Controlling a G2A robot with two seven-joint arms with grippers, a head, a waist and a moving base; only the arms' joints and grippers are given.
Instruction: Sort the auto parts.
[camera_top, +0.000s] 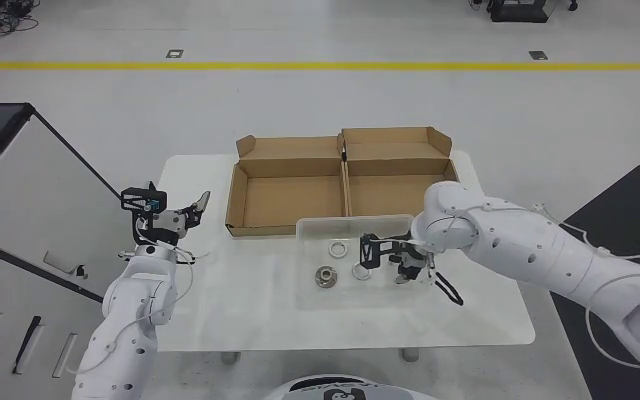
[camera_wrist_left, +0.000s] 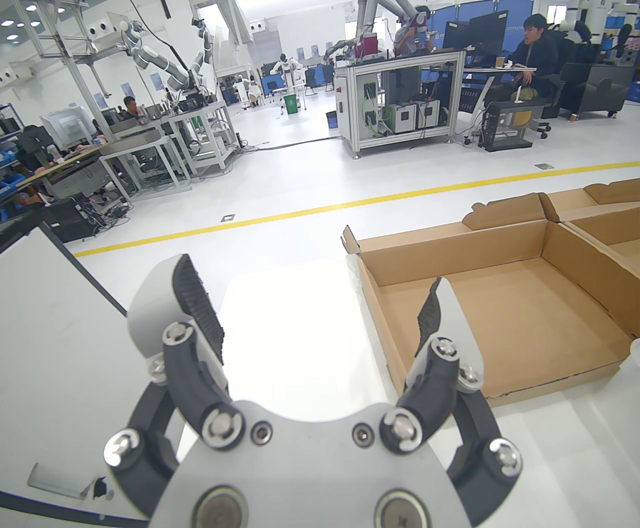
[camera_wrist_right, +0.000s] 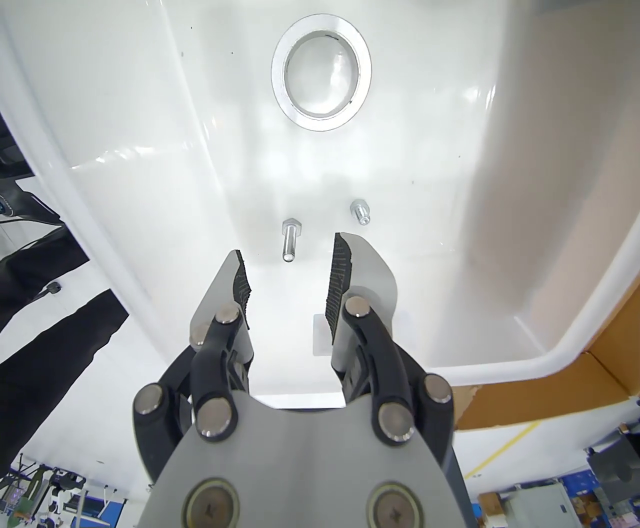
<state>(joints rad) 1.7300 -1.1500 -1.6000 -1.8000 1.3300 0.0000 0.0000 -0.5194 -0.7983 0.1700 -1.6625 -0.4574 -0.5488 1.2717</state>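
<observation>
White table (camera_top: 250, 310) on grey floor (camera_top: 320, 100); left gripper (camera_wrist_left: 310, 272) apart; right gripper (camera_wrist_right: 289, 245) apart above the tray (camera_wrist_right: 560, 350).

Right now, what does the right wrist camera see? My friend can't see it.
The open right gripper hangs over a white bin, a bolt lying just past its fingertips. A second bolt sits beside it, and a ring lies farther off.
</observation>
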